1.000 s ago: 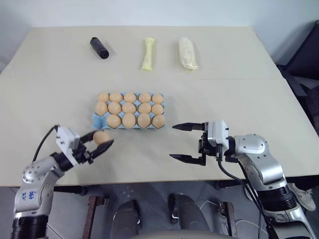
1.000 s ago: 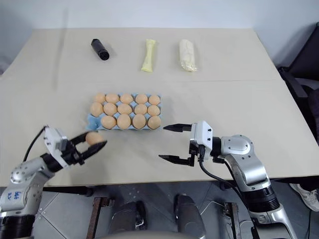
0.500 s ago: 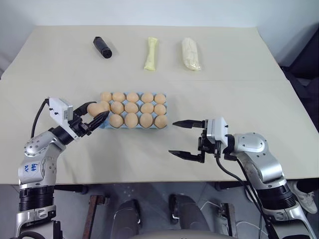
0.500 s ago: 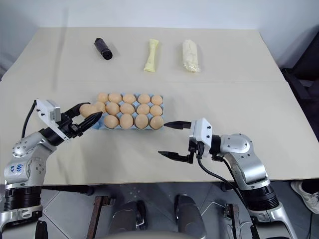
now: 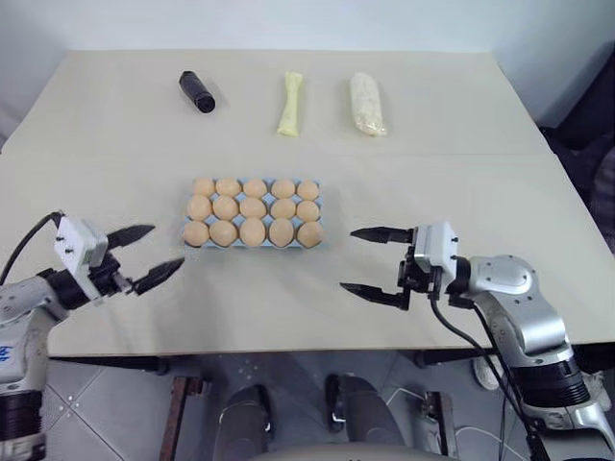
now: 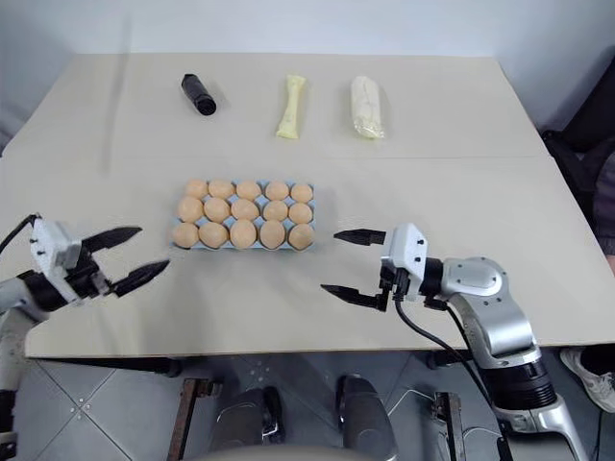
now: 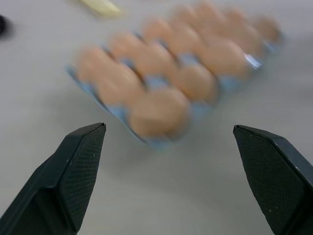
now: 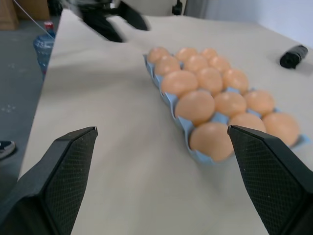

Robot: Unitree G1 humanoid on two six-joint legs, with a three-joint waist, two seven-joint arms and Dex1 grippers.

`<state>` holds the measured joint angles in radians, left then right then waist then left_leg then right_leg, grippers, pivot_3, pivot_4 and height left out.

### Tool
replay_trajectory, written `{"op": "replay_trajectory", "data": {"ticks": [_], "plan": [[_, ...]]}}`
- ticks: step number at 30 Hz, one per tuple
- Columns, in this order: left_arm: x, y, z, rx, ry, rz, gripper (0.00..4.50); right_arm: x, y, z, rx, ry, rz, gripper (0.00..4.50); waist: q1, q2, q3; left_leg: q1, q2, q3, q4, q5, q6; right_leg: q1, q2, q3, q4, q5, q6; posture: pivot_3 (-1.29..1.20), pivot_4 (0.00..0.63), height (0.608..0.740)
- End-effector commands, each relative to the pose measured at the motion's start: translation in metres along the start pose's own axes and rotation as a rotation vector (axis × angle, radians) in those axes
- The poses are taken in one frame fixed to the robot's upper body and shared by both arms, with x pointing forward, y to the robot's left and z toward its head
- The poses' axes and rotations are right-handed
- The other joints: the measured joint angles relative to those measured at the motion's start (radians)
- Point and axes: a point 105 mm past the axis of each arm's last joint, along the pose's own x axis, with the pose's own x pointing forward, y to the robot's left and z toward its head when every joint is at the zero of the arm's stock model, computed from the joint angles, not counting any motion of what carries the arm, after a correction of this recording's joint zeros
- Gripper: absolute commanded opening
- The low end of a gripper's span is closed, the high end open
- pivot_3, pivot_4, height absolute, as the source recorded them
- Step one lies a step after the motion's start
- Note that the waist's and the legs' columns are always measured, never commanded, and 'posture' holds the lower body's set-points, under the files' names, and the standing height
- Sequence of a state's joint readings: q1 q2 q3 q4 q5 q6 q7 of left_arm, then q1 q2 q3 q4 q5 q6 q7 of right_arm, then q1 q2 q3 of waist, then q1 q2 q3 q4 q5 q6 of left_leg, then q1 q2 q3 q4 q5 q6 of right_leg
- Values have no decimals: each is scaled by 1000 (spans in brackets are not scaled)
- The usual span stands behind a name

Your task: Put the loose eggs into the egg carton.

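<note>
your left wrist view is badly smeared: the egg carton (image 7: 195,73) and its eggs (image 7: 159,111) read only as soft orange blobs on blue, so you can't count cups there. in the right wrist view the far rows blur together, and the dark shape at the far end of the bench is the left pincer (image 8: 105,17), too soft to read in detail. from the head views the carton's (image 5: 188,242) cups are almost wholly hidden under the eggs; only slivers of blue show at the rim.

the carton sits mid-bench (image 5: 432,125) with three rows of five eggs (image 5: 254,207), every cup filled as far as you can see, and no loose egg lies on the bench around it.

compared with a second ago, the left pincer (image 5: 144,257) no longer carries an egg. half a second ago it was at the carton's near-left corner with the egg between its fingers; now that corner cup holds an egg (image 5: 196,233), and the pincer stands wide apart and empty, drawn back to the left, clear of the carton. the right pincer (image 5: 377,263) is as it was: fingers spread wide, holding nothing, hovering just right of the carton.

at the far edge lie a black cylinder (image 5: 195,92), a pale yellow tube (image 5: 288,104) and a whitish bag (image 5: 368,104). you'll find no legible writing on any of them.
</note>
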<state>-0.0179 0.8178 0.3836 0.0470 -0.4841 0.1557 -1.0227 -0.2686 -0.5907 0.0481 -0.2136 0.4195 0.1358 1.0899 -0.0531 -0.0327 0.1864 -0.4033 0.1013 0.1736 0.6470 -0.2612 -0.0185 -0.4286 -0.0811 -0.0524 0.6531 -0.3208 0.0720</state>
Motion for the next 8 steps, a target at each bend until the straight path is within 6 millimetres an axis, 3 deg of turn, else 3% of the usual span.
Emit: {"op": "replay_trajectory", "data": {"ticks": [1,8], "plan": [[-4,-6,3,59,5,-64,4451,-11,-4,2,-10,7,-29,4500,3,0,0,0,0,0,0,0,0,0,0,0,0,0,0,0,150,740],[4,-11,6,99,-19,-52,4451,-17,-9,-3,-4,11,-78,4500,3,0,0,0,0,0,1,0,0,0,0,1,0,0,-1,0,150,740]]}}
